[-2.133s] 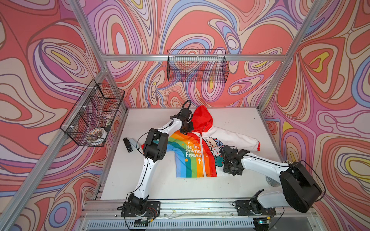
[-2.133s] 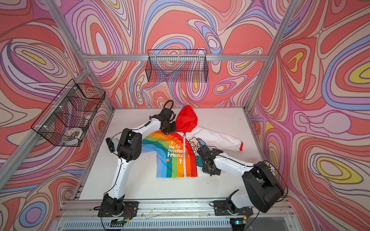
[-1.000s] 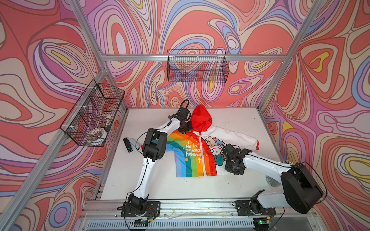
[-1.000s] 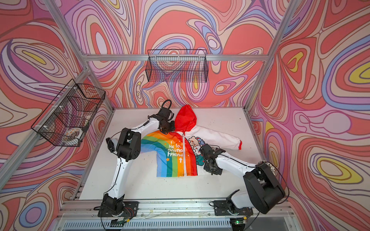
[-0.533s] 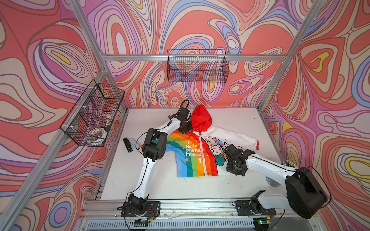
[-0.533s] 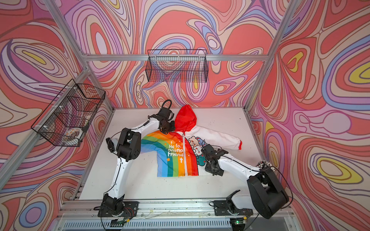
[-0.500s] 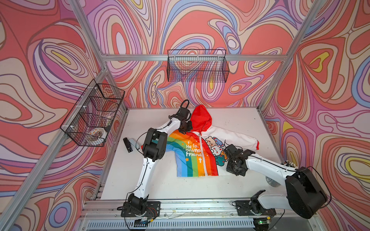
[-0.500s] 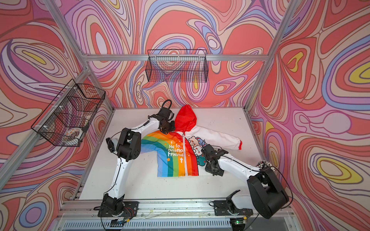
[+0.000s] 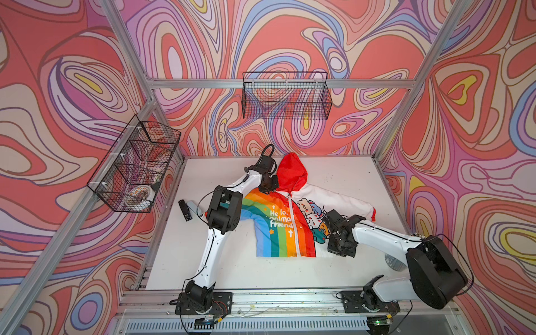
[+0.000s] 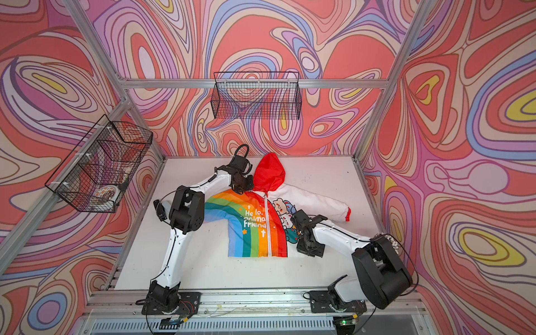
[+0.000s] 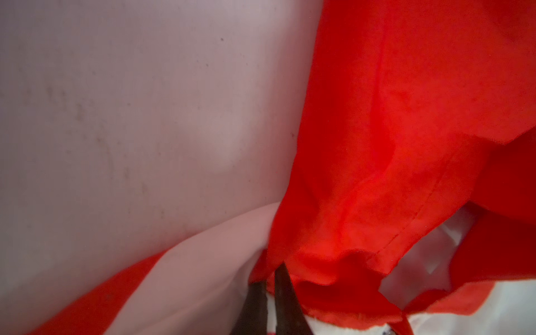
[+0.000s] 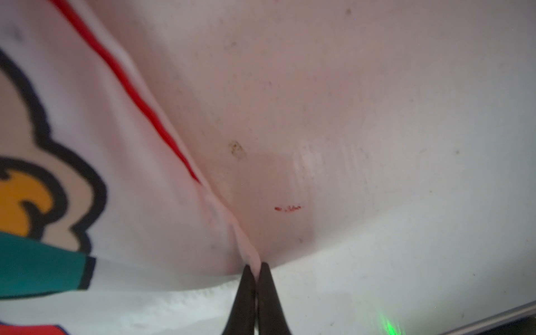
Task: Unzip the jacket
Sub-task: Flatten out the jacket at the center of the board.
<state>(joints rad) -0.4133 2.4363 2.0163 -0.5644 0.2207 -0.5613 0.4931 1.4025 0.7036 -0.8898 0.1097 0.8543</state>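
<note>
The jacket (image 9: 278, 229) lies flat on the white table (image 9: 232, 269) in both top views, red hood (image 9: 291, 174) toward the back wall. Its white zipper (image 9: 293, 223) runs closed between the rainbow half and the white animal half. My left gripper (image 9: 266, 190) is at the collar beside the hood. In the left wrist view it (image 11: 271, 278) is shut on jacket cloth where the red hood (image 11: 391, 145) begins. My right gripper (image 9: 338, 252) is at the lower right hem of the white half. The right wrist view shows it (image 12: 255, 268) shut on a pinched white fold of the jacket (image 12: 145, 203).
A wire basket (image 9: 285, 95) hangs on the back wall and another (image 9: 136, 168) on the left wall, holding a few items. A small black object (image 9: 185, 210) lies on the table left of my left arm. A grey round thing (image 9: 391, 261) sits near the right arm's base.
My right gripper has barely moved at the jacket's lower right hem and is shut on the cloth there. The left gripper has stayed at the collar.
</note>
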